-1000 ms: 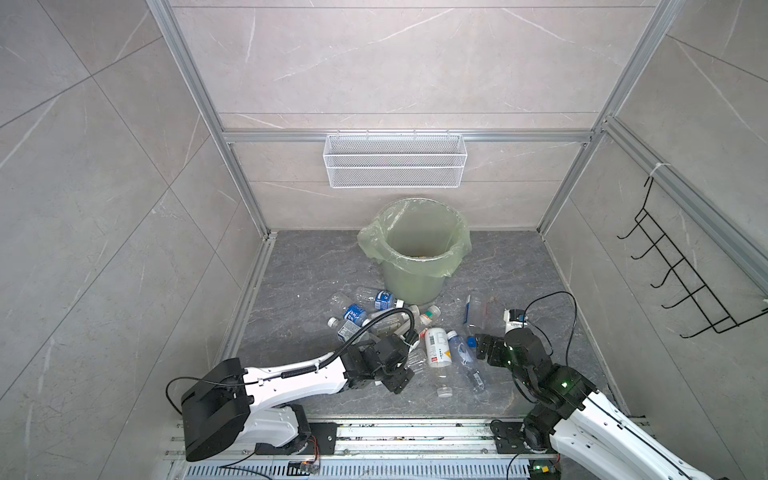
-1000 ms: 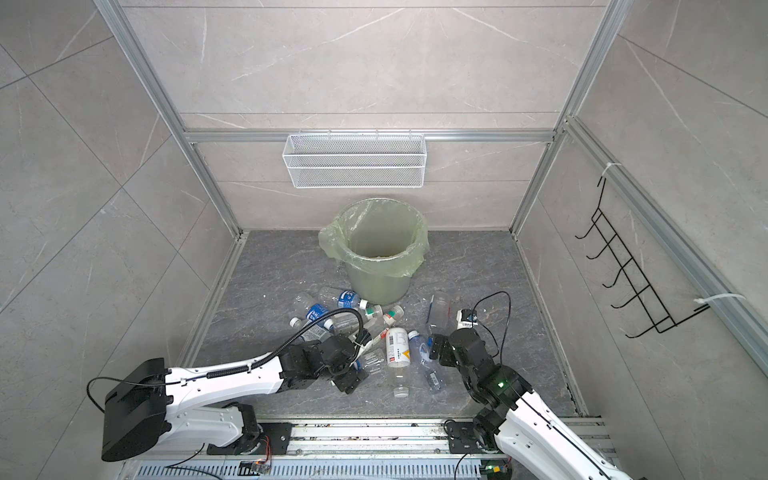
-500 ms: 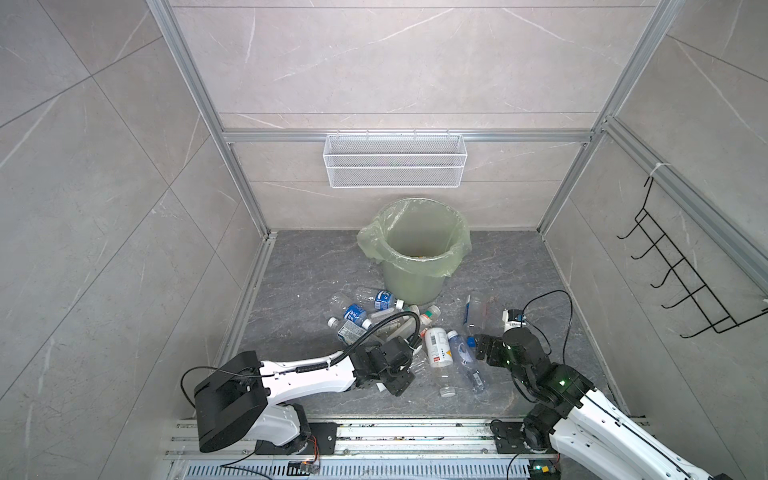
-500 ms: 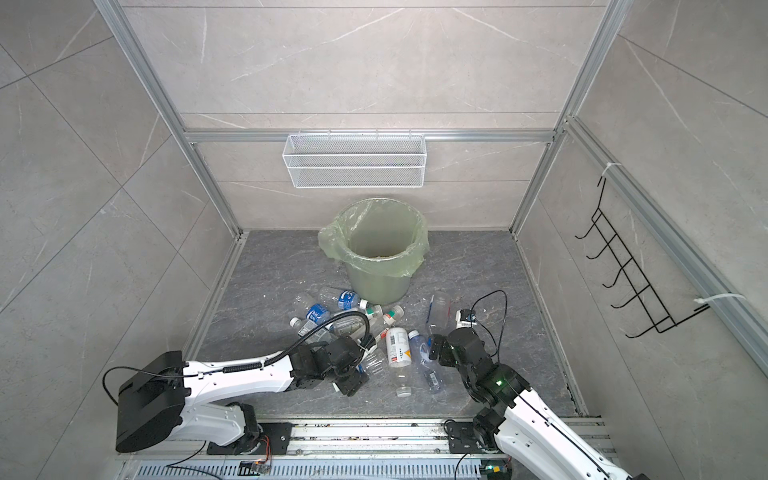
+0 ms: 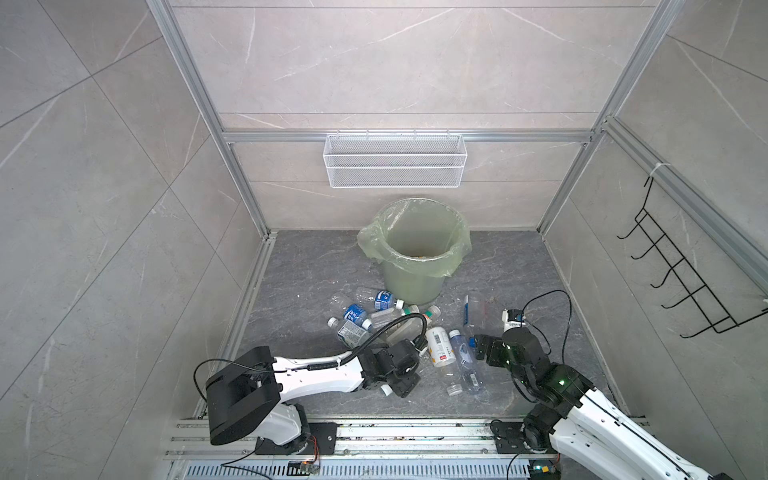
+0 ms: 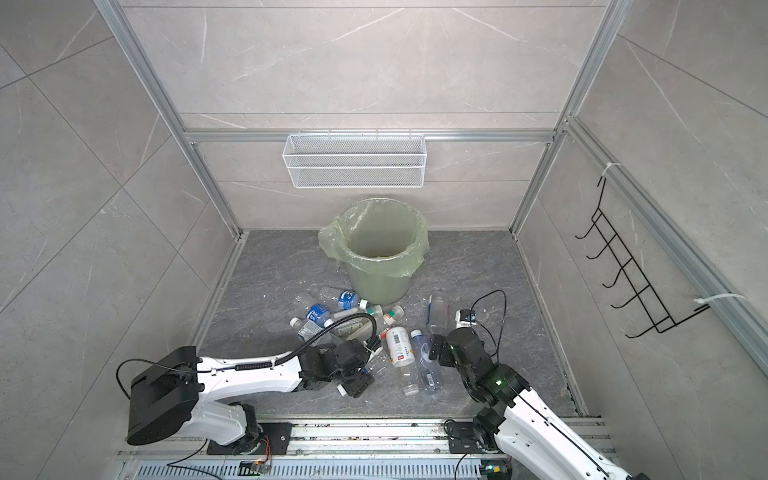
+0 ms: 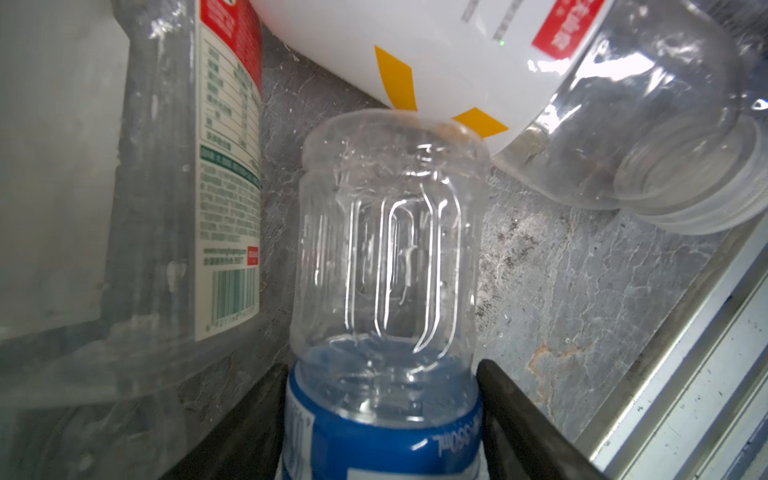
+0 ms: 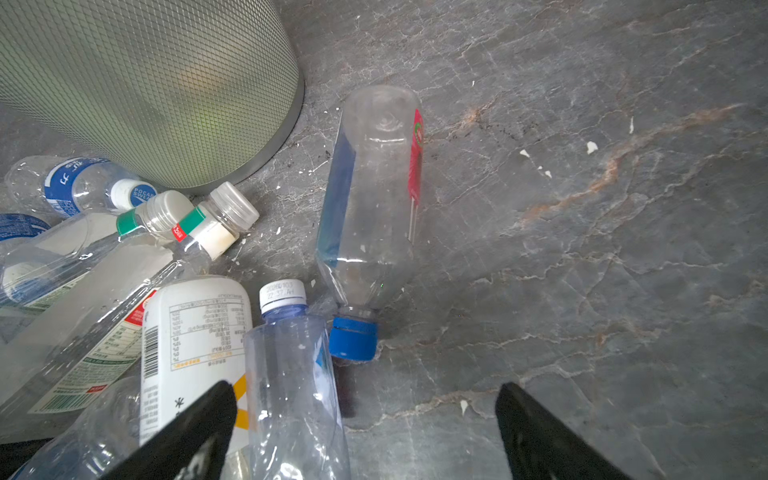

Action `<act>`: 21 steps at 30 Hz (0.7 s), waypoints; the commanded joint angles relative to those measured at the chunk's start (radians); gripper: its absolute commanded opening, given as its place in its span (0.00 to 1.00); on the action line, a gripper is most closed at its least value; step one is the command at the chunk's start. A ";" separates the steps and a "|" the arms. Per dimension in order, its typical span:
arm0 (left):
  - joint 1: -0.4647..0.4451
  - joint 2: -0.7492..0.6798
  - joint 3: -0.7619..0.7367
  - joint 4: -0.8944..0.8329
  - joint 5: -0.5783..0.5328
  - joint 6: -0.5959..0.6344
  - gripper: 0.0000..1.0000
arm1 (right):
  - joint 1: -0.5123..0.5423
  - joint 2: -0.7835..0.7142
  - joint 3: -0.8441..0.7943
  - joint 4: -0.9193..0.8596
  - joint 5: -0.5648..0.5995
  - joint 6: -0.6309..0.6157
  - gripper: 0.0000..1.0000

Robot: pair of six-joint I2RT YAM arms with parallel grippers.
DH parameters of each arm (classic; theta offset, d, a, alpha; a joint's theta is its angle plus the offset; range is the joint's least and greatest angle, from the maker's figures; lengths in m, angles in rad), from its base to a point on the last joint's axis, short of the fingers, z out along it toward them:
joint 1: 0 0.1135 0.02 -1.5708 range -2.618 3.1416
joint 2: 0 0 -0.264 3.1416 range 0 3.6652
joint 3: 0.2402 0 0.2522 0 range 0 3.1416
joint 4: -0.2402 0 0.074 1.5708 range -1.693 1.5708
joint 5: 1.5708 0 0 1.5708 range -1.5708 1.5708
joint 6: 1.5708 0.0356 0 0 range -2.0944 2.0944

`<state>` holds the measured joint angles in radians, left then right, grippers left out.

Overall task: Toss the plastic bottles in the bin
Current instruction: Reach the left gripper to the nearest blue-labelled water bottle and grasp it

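The pale green bin [image 5: 411, 286] with its bag stands at the back of the floor, and its wall shows in the right wrist view [image 8: 145, 83]. Several plastic bottles lie in front of it, among them an opaque white one [image 5: 439, 347] [image 8: 195, 332]. My left gripper [image 5: 401, 380] [image 7: 382, 399] is low at the near edge of the pile, open around a clear bottle with a blue label [image 7: 386, 257]; the fingers are on either side of the label. My right gripper [image 5: 482, 351] [image 8: 365, 415] hovers open over the floor to the right. A clear white-capped bottle [image 8: 291, 374] lies by one finger, a blue-capped bottle [image 8: 370, 199] beyond.
A white wire mesh basket [image 5: 395, 166] hangs on the back wall above the bin. A black hook rack [image 5: 681, 282] is on the right wall. Aluminium rails [image 5: 374, 432] run along the front edge, with tiled walls on three sides.
My left gripper has narrowed around the blue-labelled bottle and its arm has shifted a little toward the front. The right arm has barely moved and its gripper stays wide.
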<state>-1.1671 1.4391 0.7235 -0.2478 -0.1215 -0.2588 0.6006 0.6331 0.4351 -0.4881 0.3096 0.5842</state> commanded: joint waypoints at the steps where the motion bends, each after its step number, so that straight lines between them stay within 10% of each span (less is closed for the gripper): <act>1: -0.003 0.020 -0.002 -0.015 -0.018 -0.031 0.73 | 0.000 -0.003 -0.004 0.017 -0.003 0.003 0.99; 21: -0.005 -0.026 -0.061 0.037 -0.018 -0.057 0.57 | -0.001 -0.009 -0.006 0.016 -0.004 0.003 0.98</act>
<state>-1.1671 1.4445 0.6876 -0.2176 -0.1318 -0.3027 0.6006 0.6331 0.4351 -0.4881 0.3096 0.5842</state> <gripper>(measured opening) 0.592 0.984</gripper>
